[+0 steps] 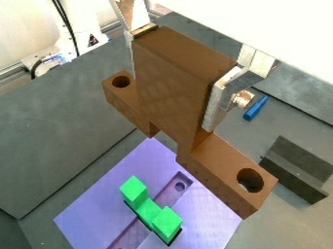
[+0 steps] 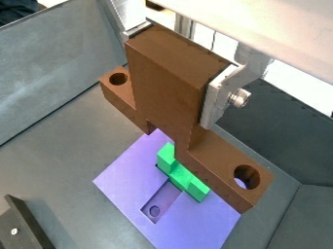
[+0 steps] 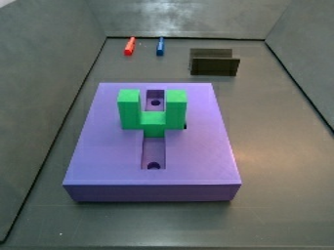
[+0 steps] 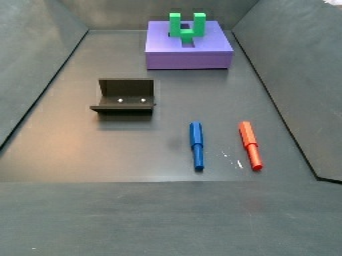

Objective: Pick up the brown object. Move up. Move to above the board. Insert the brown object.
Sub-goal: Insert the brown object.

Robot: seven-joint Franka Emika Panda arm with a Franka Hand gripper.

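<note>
While it hangs above the board [image 1: 97, 199], the gripper [image 1: 182, 107] — jaws closed — clamps the brown object [image 1: 176, 83].

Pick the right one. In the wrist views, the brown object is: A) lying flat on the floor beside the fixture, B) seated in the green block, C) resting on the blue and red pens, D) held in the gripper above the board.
D: in both wrist views the brown object sits between the fingers of the gripper, hanging over the board, with the green block below it.
</note>
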